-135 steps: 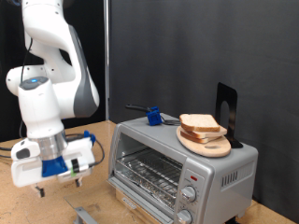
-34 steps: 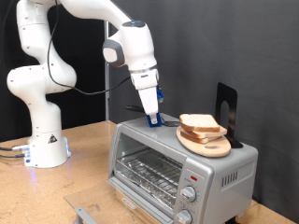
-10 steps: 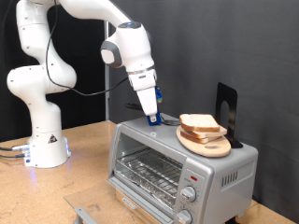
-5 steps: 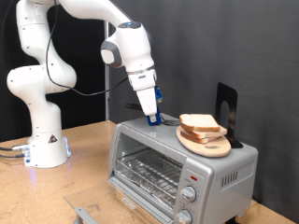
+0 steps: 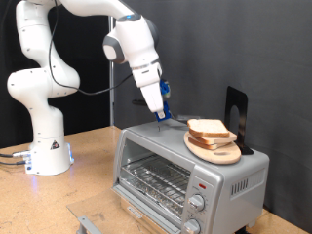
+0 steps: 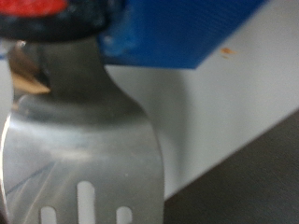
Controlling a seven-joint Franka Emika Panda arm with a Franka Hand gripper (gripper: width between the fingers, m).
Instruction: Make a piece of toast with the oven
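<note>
Exterior view showed the end effector (image 5: pixel 160 114) above the oven (image 5: pixel 190 174) top, grasping a slotted spatula (image 6: pixel 79 163), near the slices of toast (image 5: pixel 209 129); arm angled downward.

One robot arm (image 5: pixel 58 58) stands on the tabletop, carrying one gripper (image 5: pixel 159 110). One silver oven (image 5: pixel 190 175) sits there, with one glass door, one wire rack (image 5: pixel 151 181), two round knobs (image 5: pixel 196 203) and one red light (image 5: pixel 202 183). On its top lies one round wooden board (image 5: pixel 216 151) bearing a stack of toast (image 5: pixel 209 130) slices. One slotted metal spatula (image 6: pixel 82 149) shows in the wrist view, three slots visible. One dark upright object (image 5: pixel 237 115) stands behind the board.
</note>
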